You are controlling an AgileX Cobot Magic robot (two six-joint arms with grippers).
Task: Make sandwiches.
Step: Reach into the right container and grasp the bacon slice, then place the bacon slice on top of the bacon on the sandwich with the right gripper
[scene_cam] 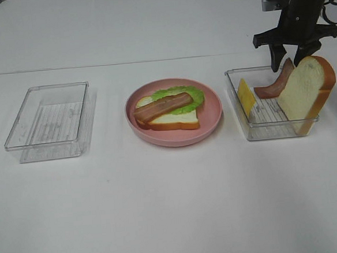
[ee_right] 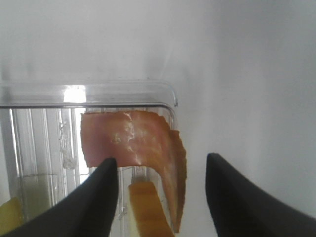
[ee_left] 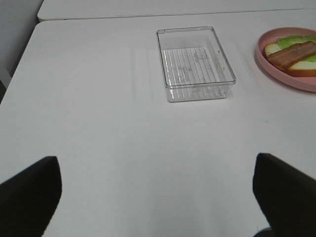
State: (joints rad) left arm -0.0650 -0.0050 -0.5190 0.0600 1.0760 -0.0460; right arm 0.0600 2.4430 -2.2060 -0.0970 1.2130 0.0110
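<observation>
On the pink plate (scene_cam: 214, 114) lies the partly built sandwich (scene_cam: 170, 110): a bread slice (scene_cam: 177, 120), a green lettuce leaf (scene_cam: 184, 93) and a bacon strip (scene_cam: 162, 106) on top. The right clear tray (scene_cam: 236, 104) holds a yellow cheese slice (scene_cam: 245, 97), a second bacon strip (scene_cam: 273, 87) leaning on the far wall, and an upright bread slice (scene_cam: 306, 91). My right gripper (scene_cam: 287, 65) hangs open just above that bacon strip (ee_right: 133, 140), one finger on each side; the bread crust (ee_right: 145, 210) shows below it. My left gripper (ee_left: 155, 159) is wide open over bare table and holds nothing.
An empty clear tray (scene_cam: 49, 114) stands at the left of the table, and the left wrist view shows this empty tray (ee_left: 195, 64) ahead of the fingers with the plate (ee_left: 276, 69) beside it. White table surface lies in front of the plate and trays.
</observation>
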